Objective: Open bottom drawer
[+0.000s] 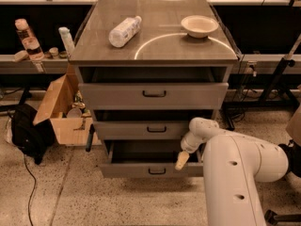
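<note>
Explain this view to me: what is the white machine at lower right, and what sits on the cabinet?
The white shape is the robot's single arm, reaching in from the lower right. Its gripper is at the right end of the bottom drawer, just above the front panel. I cannot tell whether it holds anything. That drawer stands part way out. The one camera looks down at the cabinet's front. On the cabinet top are a bottle, lying on its side, and a pale bowl.

A plastic bottle [124, 31] is lying on its side on the counter [155, 53], and a pale bowl [199, 25] is sitting well apart from it near the middle of the right edge. An open cardboard box [61, 109] and a black bag [28, 133] are resting on the floor at the left. The end effector [181, 160] is hanging low at the counter's front.
</note>
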Motion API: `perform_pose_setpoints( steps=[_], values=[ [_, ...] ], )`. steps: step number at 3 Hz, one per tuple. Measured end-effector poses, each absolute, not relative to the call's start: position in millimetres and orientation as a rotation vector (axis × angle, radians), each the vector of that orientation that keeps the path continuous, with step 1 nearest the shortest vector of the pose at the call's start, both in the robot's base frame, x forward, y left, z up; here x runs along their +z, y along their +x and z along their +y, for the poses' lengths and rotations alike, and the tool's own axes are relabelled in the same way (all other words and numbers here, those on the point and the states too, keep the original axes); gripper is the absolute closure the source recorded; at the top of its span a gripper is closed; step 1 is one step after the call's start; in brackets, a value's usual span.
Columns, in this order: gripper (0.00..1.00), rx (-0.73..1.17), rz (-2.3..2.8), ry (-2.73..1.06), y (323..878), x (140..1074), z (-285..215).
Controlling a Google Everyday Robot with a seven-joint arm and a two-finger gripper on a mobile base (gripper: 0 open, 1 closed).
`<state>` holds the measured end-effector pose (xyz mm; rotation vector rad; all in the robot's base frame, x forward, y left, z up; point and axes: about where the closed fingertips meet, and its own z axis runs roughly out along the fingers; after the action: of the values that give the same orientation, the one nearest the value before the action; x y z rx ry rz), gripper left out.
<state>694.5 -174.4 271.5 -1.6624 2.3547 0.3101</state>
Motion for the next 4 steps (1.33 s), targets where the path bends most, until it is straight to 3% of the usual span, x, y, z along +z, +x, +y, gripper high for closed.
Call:
perform_pose_setpoints(
  steps=[1,4],
  values=[
    [0.18,0.31,2.355,-1.662,694.3,271.5,-174.4],
    [0.88,0.31,2.361,-1.644,696.3,264.6,-173.2]
  ],
)
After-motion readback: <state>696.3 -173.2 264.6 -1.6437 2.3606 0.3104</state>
